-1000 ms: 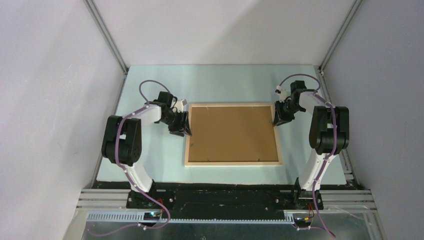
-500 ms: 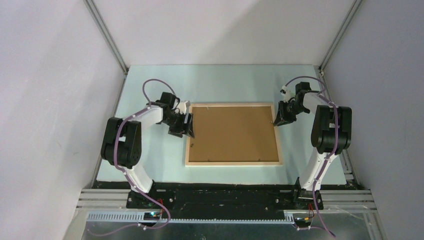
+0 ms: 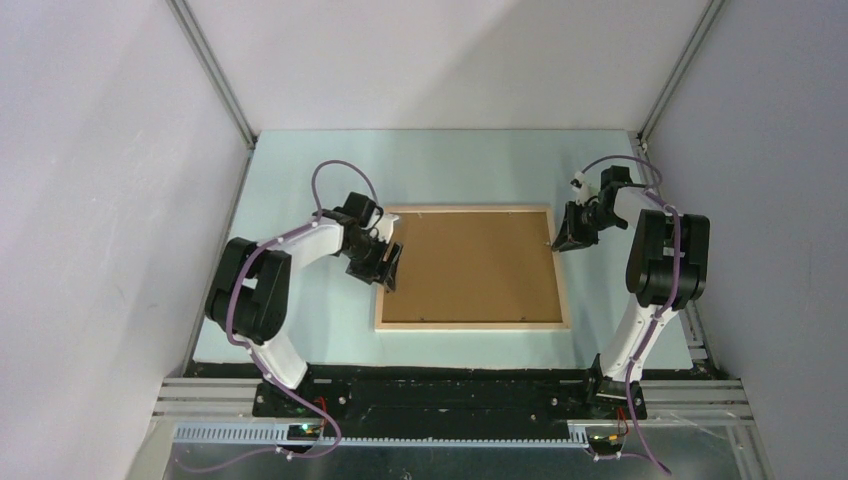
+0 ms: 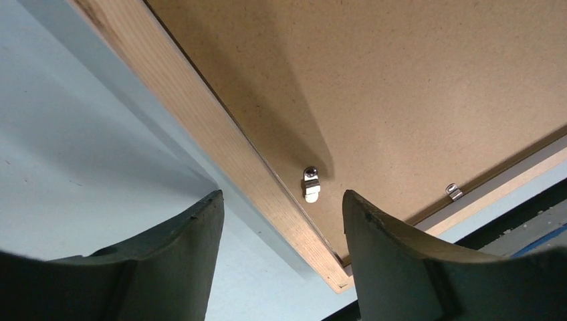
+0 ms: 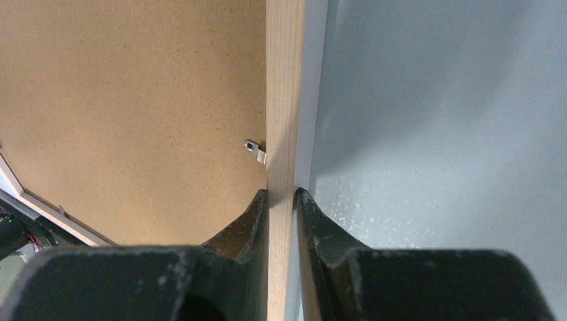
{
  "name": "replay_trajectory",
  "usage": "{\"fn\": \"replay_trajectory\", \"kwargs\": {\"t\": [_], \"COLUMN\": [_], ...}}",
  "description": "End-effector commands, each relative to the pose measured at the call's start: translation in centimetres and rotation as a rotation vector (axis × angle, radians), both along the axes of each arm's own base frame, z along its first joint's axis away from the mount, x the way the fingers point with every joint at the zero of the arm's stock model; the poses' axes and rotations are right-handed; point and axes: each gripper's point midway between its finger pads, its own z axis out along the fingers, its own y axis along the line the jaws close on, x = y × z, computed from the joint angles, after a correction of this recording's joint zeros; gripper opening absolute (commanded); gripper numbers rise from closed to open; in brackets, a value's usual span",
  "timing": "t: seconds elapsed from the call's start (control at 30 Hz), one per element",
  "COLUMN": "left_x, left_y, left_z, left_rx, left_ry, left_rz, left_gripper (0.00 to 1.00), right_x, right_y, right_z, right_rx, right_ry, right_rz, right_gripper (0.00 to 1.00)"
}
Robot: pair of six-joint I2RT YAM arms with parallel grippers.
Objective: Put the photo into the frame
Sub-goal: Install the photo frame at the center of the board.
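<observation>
- The thin rectangular pale-wood picture frame (image 3: 470, 325) is laid flat, back side up, around the middle of the pale blue-green table (image 3: 450, 165). Table surface is seen on all four sides of it, with the widest strip at the left side and the narrowest along the near edge.
- White enclosure walls (image 3: 120, 200) are set close along the table's left and right edges, so side room is tight there.
- The frame's opening is filled by a plain brown fibreboard backing board (image 3: 470, 265). Small metal clips (image 4: 310, 184) are seated at its rim (three can be counted across the wrist views).
- The right gripper (image 5: 282, 194) is clamped on the frame's right rail near the far corner, one finger on the board side and one on the outer side.
- The left gripper (image 4: 281, 200) is held spread wide over the left rail. One finger is over the table and the other over the board, and nothing is gripped.
</observation>
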Motion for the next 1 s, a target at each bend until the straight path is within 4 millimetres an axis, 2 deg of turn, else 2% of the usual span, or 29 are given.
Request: {"fn": "replay_trajectory", "kwargs": {"t": [0.0, 0.23, 0.97], "left_x": [0.7, 1.0, 1.6], "left_y": [-0.2, -1.0, -1.5], "left_z": [0.8, 0.6, 0.8], "left_rx": [0.054, 0.089, 0.082], "left_ry": [-0.075, -0.093, -0.123], "left_rz": [-0.036, -0.048, -0.049], "left_gripper": [0.69, 0.62, 0.36], "right_x": [0.0, 0.0, -0.1], "right_y": [-1.9, -1.8, -1.7], "right_z": [-1.4, -1.3, -1.3], "right_rx": [-0.053, -0.045, -0.028], "right_ry": [0.011, 0.009, 0.013], "right_rz": [-0.032, -0.029, -0.024], "right_gripper": [0.0, 0.0, 0.0]}}
